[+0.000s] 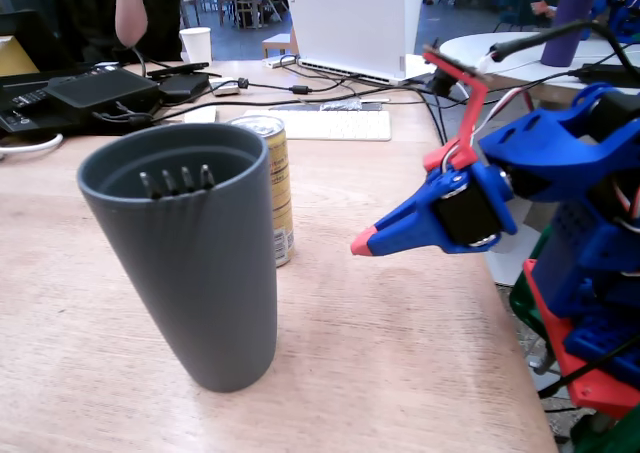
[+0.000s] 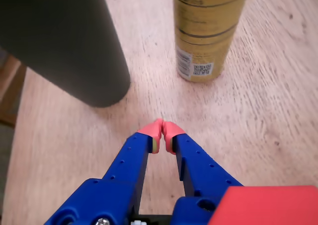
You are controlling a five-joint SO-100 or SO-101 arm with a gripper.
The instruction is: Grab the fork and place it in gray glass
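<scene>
The gray glass (image 1: 195,253) stands upright on the wooden table at the left of the fixed view. The fork (image 1: 176,181) stands inside it, tines up; only its four tines show just below the rim, the handle is hidden. My blue gripper with red tips (image 1: 362,245) hangs above the table to the right of the glass, apart from it, shut and empty. In the wrist view the glass (image 2: 64,41) is at the upper left and the gripper (image 2: 162,129) has its red tips touching each other.
A yellow drink can (image 1: 277,183) stands right behind the glass; it also shows in the wrist view (image 2: 208,26). A white keyboard (image 1: 330,123), cables, a black box (image 1: 100,88) and a white paper cup (image 1: 196,43) lie at the table's back. The table edge runs at the right.
</scene>
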